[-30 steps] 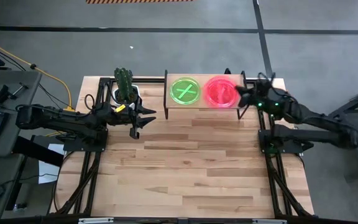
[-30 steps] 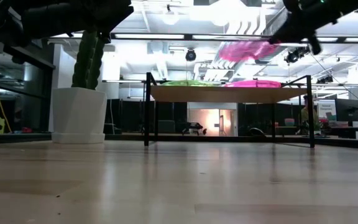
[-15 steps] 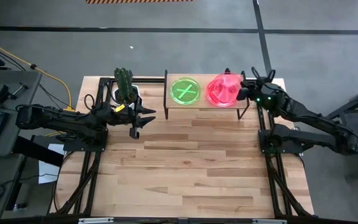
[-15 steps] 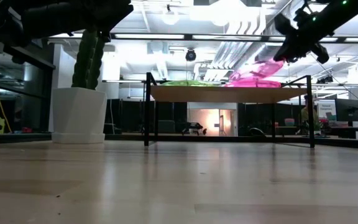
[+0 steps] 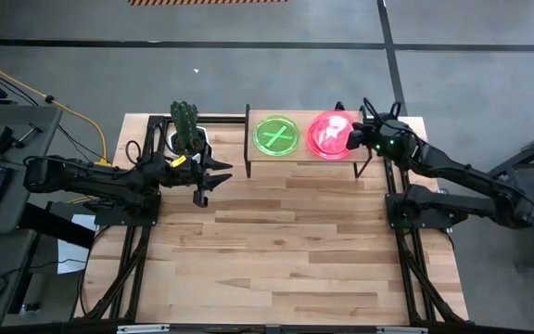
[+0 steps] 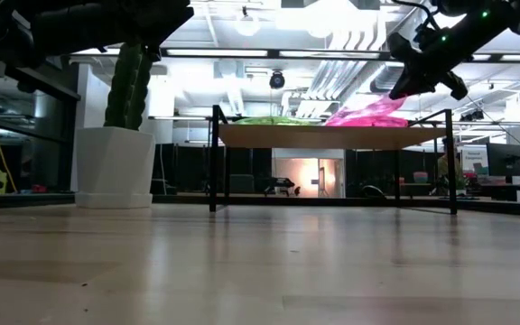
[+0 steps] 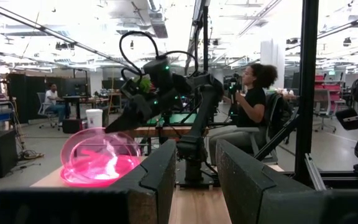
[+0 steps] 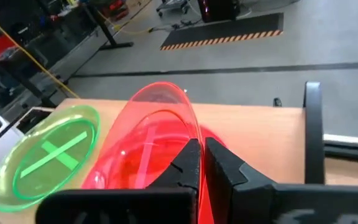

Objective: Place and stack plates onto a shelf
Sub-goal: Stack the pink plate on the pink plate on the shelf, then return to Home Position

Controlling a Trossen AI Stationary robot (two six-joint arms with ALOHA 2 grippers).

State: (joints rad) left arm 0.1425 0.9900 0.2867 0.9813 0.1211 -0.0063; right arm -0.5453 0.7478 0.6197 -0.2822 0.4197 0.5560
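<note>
Right tool (image 5: 354,139) pinches a tilted pink plate (image 8: 151,134) over the shelf's (image 5: 299,159) pink stack (image 7: 98,171); left tool (image 5: 213,181) hangs spread beside the cactus (image 5: 186,125).

You see the shelf (image 5: 304,160) standing at the back of the bench (image 5: 286,250). One plate stack (image 5: 276,135) lies on the shelf's left half. Another stack (image 5: 324,141) lies on its right half. The right pincer (image 5: 358,139) holds a tilted plate (image 8: 151,146) over that right stack. The cactus pot (image 5: 188,137) stands left of the shelf. The left pincer (image 5: 209,179) hangs just in front of the pot.
</note>
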